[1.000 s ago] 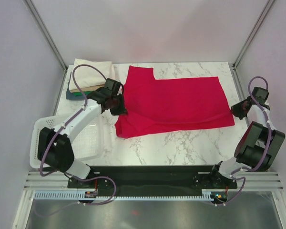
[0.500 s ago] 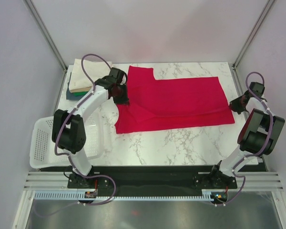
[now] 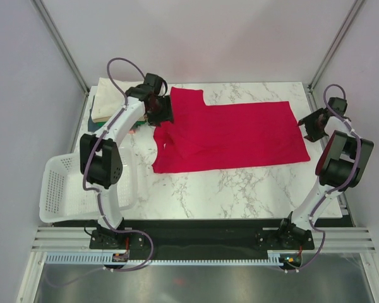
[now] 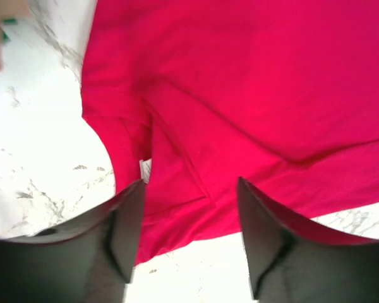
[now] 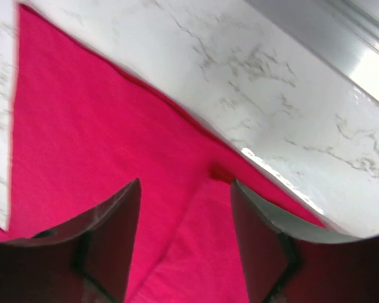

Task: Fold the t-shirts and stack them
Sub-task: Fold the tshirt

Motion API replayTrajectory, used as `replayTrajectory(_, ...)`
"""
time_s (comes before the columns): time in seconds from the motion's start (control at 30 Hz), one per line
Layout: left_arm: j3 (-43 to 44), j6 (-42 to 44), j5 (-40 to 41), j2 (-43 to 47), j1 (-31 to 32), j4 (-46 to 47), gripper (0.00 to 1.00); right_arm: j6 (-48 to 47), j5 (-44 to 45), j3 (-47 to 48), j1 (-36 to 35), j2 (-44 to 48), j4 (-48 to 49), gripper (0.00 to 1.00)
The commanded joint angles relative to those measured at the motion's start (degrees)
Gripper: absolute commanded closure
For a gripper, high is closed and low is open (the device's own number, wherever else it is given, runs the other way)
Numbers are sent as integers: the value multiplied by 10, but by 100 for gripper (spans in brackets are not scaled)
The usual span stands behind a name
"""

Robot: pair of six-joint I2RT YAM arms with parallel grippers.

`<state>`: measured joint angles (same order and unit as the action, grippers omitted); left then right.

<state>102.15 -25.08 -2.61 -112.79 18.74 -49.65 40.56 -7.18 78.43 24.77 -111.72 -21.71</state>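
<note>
Red t-shirt (image 3: pixel 240 136) flat, left fingers (image 4: pixel 123 233) wide, right fingers (image 5: pixel 107 233) wide

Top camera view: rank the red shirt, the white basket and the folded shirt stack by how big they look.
1. red t-shirt, clearly the largest, spread across the table.
2. white basket.
3. stack of folded shirts, which looks smallest, though it is only partly visible.
</note>
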Motion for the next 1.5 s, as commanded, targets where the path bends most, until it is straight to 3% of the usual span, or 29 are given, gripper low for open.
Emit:
replayTrajectory(0.0,60,9,7,36,-3,-42,30,-18,29,51,-1,43,-31,28)
replayTrajectory(0.03,47,6,9,49,-3,-41,26,-23,38,37,-1,60,-33,22)
replayTrajectory(0.17,-45,-19,9,131,2,-25,25,-42,68,-32,8,141,-51,14)
replayTrajectory(0.37,-319,-103,-5,316,10,94,26,-59,-7,-221,84,260,-23,14)
replayTrajectory(0.53,-517,-167,-5,416,11,221,22,-78,-49,-324,106,279,15,19)
replayTrajectory(0.8,-595,-222,25,389,16,298,21,-59,-58,-339,94,225,91,23)
replayTrajectory(1.07,-596,-248,49,313,42,344,22,-36,-47,-329,80,151,136,25)
replayTrajectory(1.17,-597,-262,70,301,58,343,23,-29,-41,-327,67,136,149,32)
replayTrajectory(1.2,-601,-268,77,301,62,344,25,-29,-37,-326,66,135,150,37)
replayTrajectory(1.27,-605,-270,86,300,64,344,29,-34,-24,-327,65,133,153,57)
replayTrajectory(1.3,-608,-266,99,300,64,344,38,-36,-20,-328,66,133,151,72)
replayTrajectory(1.37,-612,-262,117,303,63,346,58,-40,-17,-330,66,134,151,83)
replayTrajectory(1.4,-613,-256,136,306,63,351,77,-41,-17,-331,66,135,149,92)
replayTrajectory(1.47,-611,-248,145,314,63,355,92,-42,-17,-335,68,142,146,100)
